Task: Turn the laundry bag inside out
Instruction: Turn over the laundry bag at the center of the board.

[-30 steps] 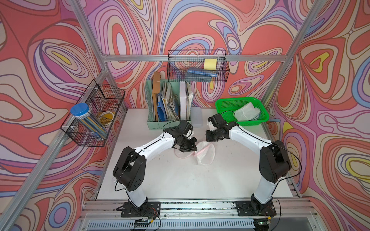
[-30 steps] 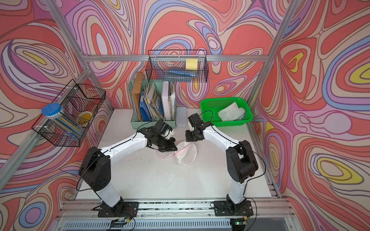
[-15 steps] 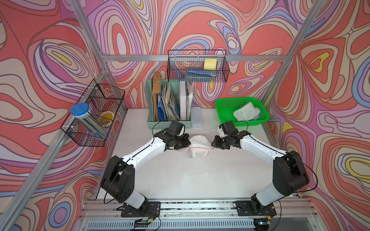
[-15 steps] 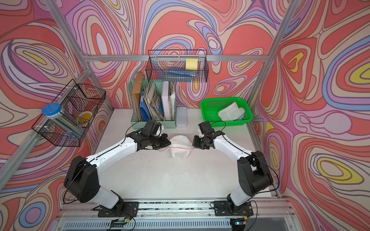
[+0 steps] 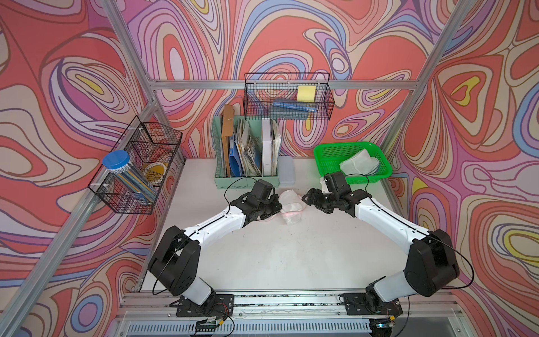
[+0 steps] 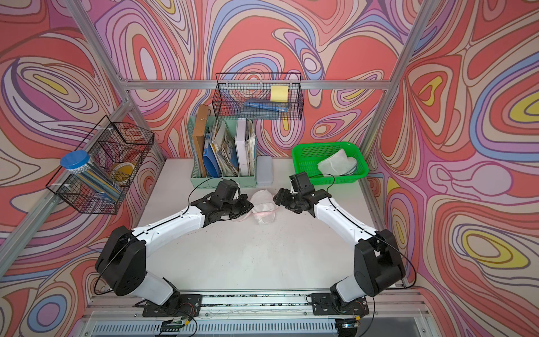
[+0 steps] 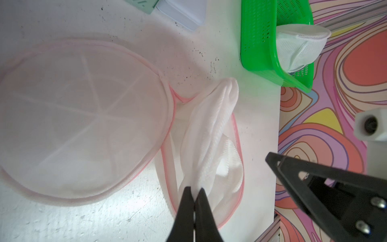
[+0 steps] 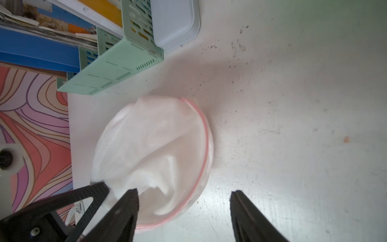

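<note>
The laundry bag (image 7: 83,117) is sheer white mesh cloth, pink-edged; the counter (image 5: 277,256) matt, speckled white; the basket (image 5: 326,159) glossy green plastic.

Both top views look down steeply from high above the near edge toward the far side, taking in the whole surface (image 5: 291,256). The 2 wrist cameras sit close over it, facing each other across the laundry bag (image 7: 83,121).

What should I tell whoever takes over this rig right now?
Left gripper: jaws shut on a white mesh fold of the laundry bag.
Right gripper: jaws open, beside the bag, holding nothing.
The bag hangs from the left gripper over the table, between the arms.
Done: some mesh pulled out through the pink-rimmed opening.
Left: probably regrasp with the right and finish the turn.
</note>
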Action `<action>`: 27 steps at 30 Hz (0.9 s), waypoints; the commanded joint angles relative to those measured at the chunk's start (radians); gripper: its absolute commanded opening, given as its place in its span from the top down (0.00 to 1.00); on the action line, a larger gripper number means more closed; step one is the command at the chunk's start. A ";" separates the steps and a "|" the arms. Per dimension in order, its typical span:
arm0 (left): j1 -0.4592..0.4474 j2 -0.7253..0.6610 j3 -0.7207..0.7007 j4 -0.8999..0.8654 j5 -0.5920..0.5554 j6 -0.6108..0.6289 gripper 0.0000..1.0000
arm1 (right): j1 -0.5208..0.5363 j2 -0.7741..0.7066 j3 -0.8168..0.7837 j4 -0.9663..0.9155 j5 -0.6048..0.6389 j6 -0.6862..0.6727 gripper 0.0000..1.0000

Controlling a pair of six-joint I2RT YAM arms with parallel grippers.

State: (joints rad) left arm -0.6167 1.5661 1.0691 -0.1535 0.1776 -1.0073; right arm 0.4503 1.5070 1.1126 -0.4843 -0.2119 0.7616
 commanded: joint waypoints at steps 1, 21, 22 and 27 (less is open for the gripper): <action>-0.018 0.024 0.008 0.061 -0.081 -0.021 1.00 | 0.063 -0.006 -0.032 0.029 -0.015 0.159 0.35; -0.052 0.035 -0.006 0.092 -0.108 -0.019 1.00 | 0.110 0.075 -0.043 0.121 -0.072 0.352 0.69; -0.053 0.035 -0.006 0.092 -0.107 -0.020 1.00 | 0.110 0.071 -0.050 0.130 -0.074 0.355 0.77; -0.051 0.027 0.009 0.071 -0.139 -0.026 1.00 | 0.110 0.042 -0.076 0.115 -0.077 0.351 1.00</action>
State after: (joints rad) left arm -0.6628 1.5879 1.0691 -0.0887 0.0738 -1.0245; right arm 0.5541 1.5753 1.0603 -0.3740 -0.2821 1.1130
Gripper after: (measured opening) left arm 0.062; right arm 0.046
